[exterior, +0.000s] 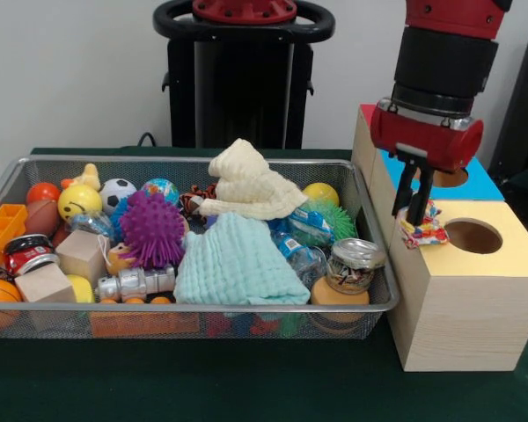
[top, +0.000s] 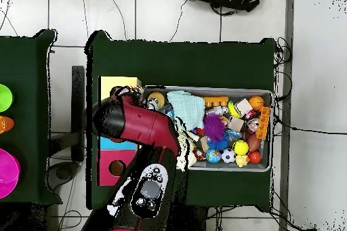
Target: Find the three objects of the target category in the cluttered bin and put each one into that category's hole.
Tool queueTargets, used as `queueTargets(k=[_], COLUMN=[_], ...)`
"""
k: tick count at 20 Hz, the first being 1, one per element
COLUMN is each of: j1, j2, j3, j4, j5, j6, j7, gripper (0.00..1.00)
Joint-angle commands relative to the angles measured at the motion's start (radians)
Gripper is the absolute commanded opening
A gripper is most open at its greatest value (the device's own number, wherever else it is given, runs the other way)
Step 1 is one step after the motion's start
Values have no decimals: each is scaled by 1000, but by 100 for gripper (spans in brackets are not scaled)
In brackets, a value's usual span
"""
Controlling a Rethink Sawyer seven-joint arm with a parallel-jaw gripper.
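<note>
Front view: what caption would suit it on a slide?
Gripper holds a colourful wrapper beside the yellow-topped box's hole, next to the cluttered bin.

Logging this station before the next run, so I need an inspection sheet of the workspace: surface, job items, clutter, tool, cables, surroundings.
Surface: dark green table carrying a mesh bin and three wooden boxes.
Job's things: yellow-topped hole open; blue-topped hole behind it partly hidden by the arm.
Held item: small colourful wrapped packet, beside the yellow hole.
Clutter: bin holds a purple spiky ball, mint cloth, cream cloth, glass jar, wooden blocks and balls.
Tool: shut on the packet.
Cables: several on the tiled floor.
Surroundings: coloured bowls on a neighbouring table.
</note>
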Motion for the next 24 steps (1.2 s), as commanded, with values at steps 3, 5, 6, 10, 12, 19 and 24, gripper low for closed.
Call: queueTargets(k=[3, 5, 6, 10, 12, 19, 24], j1=[95, 127, 136, 171, 185, 206, 195], j2=[95, 103, 104, 112, 122, 195, 190], j3=[-18, -36, -41, -81, -106, -163, -132], j4=[-13, -10, -9, -32, -61, -154, -122], j5=[78, 97, 106, 135, 148, 179, 176], j6=[-45, -43, -40, 20, 66, 142, 84], j7=[302, 314, 315, 327, 336, 372, 344], gripper=[0, 0, 0, 0, 0, 0, 0])
